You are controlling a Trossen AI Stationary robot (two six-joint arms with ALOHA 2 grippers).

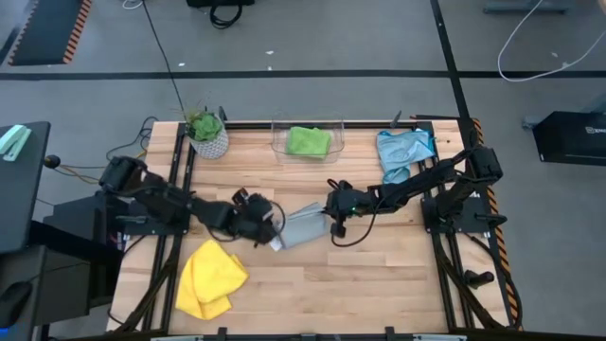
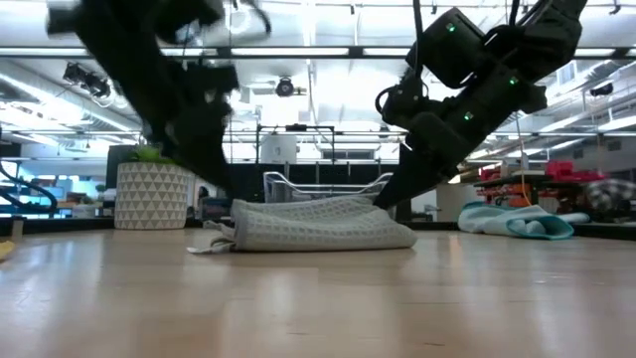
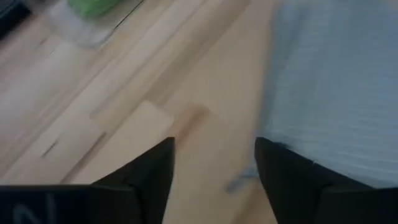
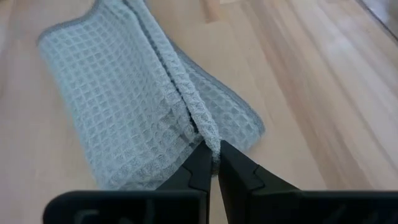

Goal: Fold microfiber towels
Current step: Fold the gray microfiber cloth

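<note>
A pale grey towel point(image 1: 303, 227) lies folded in the middle of the table. My right gripper point(image 4: 213, 160) is shut on it at its right end point(image 2: 397, 224). My left gripper point(image 3: 214, 168) is open at the towel's left end point(image 1: 277, 237), with bare wood between its fingers and the grey towel point(image 3: 336, 87) beside one finger. A yellow towel point(image 1: 210, 278) lies crumpled at the near left. A light blue towel point(image 1: 405, 152) lies bunched at the far right. A green towel point(image 1: 308, 142) sits inside the clear bin point(image 1: 279, 144). My right gripper pinches a raised ridge of the grey towel point(image 4: 198, 127) between its two fingers, where several layers come together at the towel's right end. The fingers slant down from the table's right side. The towel stays on the table, slack.
A potted plant point(image 1: 206, 133) stands at the far left, next to the bin at the far edge. Open wood lies along the near edge, to the right of the yellow towel.
</note>
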